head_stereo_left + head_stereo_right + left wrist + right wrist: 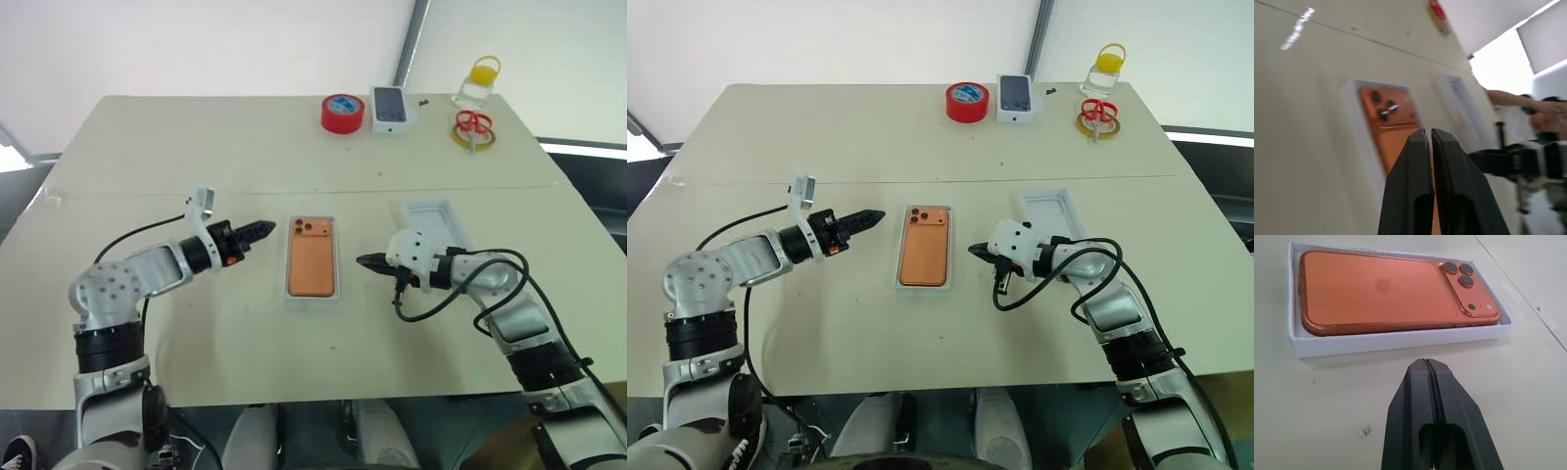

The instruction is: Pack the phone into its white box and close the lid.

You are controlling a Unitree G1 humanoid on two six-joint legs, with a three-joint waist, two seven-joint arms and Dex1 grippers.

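Phone [313,257] lying back-up inside the white box [313,295] at the middle of the tabletop [196,147], camera lenses toward the far end, sitting flat within the walls. First half of the task looking done.

Lid [432,223] resting open-side up just right of the box, partly behind the right arm, not yet fitted. Closing still remaining.

Left hand [265,228] hovering just left of the box's far corner, fingers clenched together, gripping nothing. Right hand [366,261] pointing at the box's right wall from close by, clear of it, fingers likewise pressed shut and empty.

Likely next: opening one hand, reaching for the lid, turning it over and lowering it onto the box. Right hand being the nearer one for that.

Sitting along the far edge, well apart from the work: a red tape roll [343,114], a small phone-printed box [390,109], red scissors [473,125] on a yellow ring, and a yellow-capped bottle [479,82].
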